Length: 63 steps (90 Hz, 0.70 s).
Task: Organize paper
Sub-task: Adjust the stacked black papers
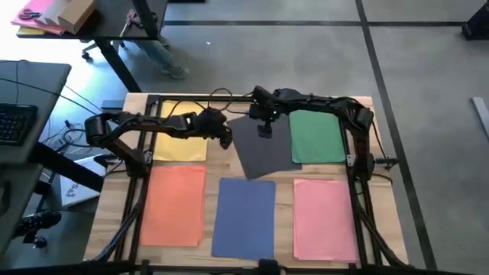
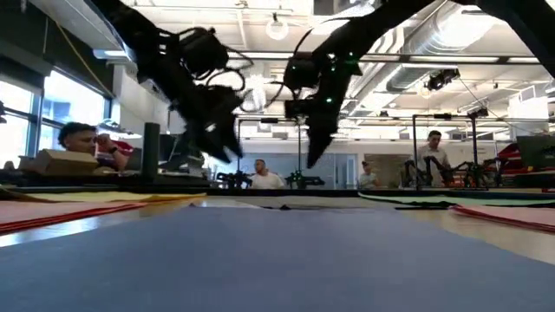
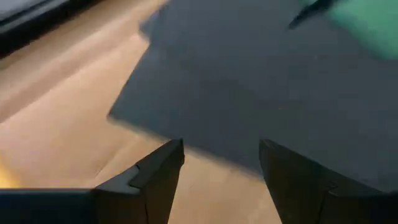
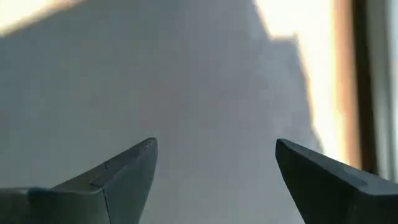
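Six coloured sheets of paper lie flat on the wooden table point(image 1: 214, 172): yellow point(image 1: 179, 141) far left, dark grey point(image 1: 263, 149) far middle and skewed, green point(image 1: 317, 137) far right, orange point(image 1: 176, 202), blue point(image 1: 244, 214) and pink point(image 1: 325, 218) along the near side. My left gripper point(image 1: 225, 141) point(image 3: 221, 155) hovers open above the bare wood just left of the dark grey sheet point(image 3: 249, 81). My right gripper point(image 1: 264, 131) point(image 4: 214, 155) hangs open above the dark grey sheet point(image 4: 155, 81) near its far end. In the low view both grippers point(image 2: 227, 143) point(image 2: 316, 143) hang clear of the table.
Black frame posts point(image 1: 141, 164) point(image 1: 353, 164) stand at the table's left and right. Cables run along the far edge point(image 1: 221, 95). A cardboard box point(image 1: 72, 11) sits on another desk beyond. People show in the room behind point(image 2: 260, 178).
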Available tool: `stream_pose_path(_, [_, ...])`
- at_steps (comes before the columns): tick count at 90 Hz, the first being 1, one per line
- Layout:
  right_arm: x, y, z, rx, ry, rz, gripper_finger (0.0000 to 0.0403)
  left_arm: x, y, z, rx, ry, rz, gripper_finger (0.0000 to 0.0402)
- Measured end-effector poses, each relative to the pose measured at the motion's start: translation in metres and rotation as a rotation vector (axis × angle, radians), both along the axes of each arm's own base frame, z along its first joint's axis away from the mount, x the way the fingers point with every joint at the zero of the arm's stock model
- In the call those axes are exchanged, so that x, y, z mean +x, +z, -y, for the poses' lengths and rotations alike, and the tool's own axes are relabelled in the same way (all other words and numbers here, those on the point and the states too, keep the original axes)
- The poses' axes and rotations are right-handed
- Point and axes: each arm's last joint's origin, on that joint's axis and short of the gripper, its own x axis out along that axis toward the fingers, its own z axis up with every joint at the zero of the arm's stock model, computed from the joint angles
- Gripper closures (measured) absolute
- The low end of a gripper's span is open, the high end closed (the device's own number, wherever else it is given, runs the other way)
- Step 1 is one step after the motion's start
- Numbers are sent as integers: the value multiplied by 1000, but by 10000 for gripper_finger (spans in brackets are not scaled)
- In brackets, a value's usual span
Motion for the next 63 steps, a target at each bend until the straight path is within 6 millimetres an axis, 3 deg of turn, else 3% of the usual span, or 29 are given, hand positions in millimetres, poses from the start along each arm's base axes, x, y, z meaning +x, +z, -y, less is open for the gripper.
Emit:
stream_pose_path(6, [2,9,-2,-15,34,-18,91,-1,2,2,-18,-38,-2,200])
stream_pose_path(19, [-6,31,-3,2,84,-116,91,-22,6,12,-56,-167,-193,200])
stream_pose_path(29, [-9,32,0,36,71,-111,91,-32,3,15,-57,-170,-290,200])
stream_pose_path(37, [-1,25,2,51,55,-14,91,-30,-3,13,-26,-158,-224,200])
stream_pose_path(51, [21,25,1,110,12,256,91,-6,-3,1,44,-10,72,200])
stream_pose_path(63, [21,37,1,104,13,243,91,2,5,-3,67,12,162,200])
